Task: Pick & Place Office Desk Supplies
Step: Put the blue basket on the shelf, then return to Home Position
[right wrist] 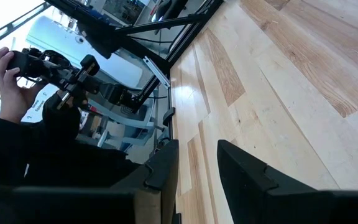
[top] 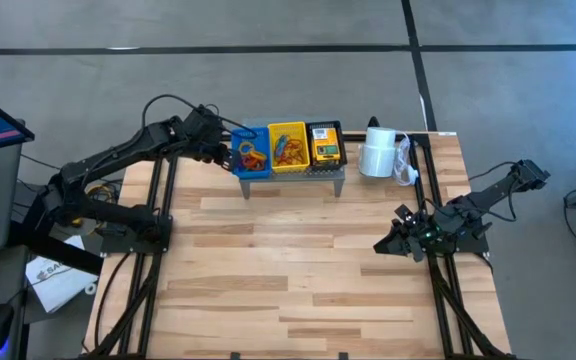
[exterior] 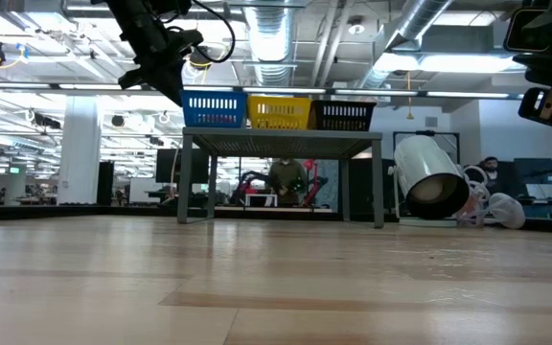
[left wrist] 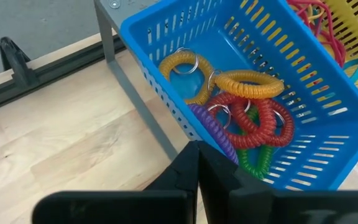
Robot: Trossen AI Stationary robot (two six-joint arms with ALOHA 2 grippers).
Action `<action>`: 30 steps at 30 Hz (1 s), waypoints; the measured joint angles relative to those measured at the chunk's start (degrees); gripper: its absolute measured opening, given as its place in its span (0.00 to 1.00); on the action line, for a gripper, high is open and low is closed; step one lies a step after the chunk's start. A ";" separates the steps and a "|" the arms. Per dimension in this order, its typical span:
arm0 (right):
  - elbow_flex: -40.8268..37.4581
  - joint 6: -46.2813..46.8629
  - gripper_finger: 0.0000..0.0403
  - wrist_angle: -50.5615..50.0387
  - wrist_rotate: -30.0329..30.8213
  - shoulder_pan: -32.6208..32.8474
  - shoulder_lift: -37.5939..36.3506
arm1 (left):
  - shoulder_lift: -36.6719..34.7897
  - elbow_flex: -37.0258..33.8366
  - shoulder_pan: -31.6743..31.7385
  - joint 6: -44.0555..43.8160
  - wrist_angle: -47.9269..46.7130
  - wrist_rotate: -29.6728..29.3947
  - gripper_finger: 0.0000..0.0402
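Note:
Three small baskets stand in a row on a grey shelf point(top: 336, 173) at the table's far edge: blue point(top: 251, 133), yellow point(top: 288, 128) and black point(top: 325, 128). The blue basket point(left wrist: 303, 93) holds yellow, orange, red, purple and green coiled loops point(left wrist: 247, 115). More loops lie in the yellow basket, and a yellow-green box point(top: 326, 151) lies in the black one. My left gripper point(left wrist: 197, 163) is shut and empty, slanting down at the blue basket's left wall. My right gripper point(right wrist: 197, 162) hangs open and empty over the table's right side point(top: 386, 243). My left gripper has its shut fingertips point(left wrist: 194, 149) right at the rim of the blue basket's left wall point(left wrist: 185, 118), coming from the table's left and slanting down. Whether they touch the wall, I cannot tell. No loop is between the fingers.
A white cylindrical device stands right of the shelf at the far edge. The wooden tabletop point(top: 298, 270) in front of the shelf is bare. Beyond the table's edge, the right wrist view shows a person's hands point(right wrist: 8, 68) holding a control device.

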 joint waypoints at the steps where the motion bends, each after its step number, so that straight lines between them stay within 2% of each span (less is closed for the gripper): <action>1: 0.00 0.00 0.27 0.00 0.00 -0.02 -0.01 | 0.00 0.00 0.00 0.00 0.08 0.10 0.00; 21: 0.00 0.00 0.27 0.00 0.00 -0.02 0.00 | -0.12 0.00 0.00 1.32 -0.63 0.84 0.00; 30: 0.00 0.00 0.27 0.00 0.01 -0.01 0.00 | -4.94 0.02 0.90 3.57 -5.03 0.85 0.00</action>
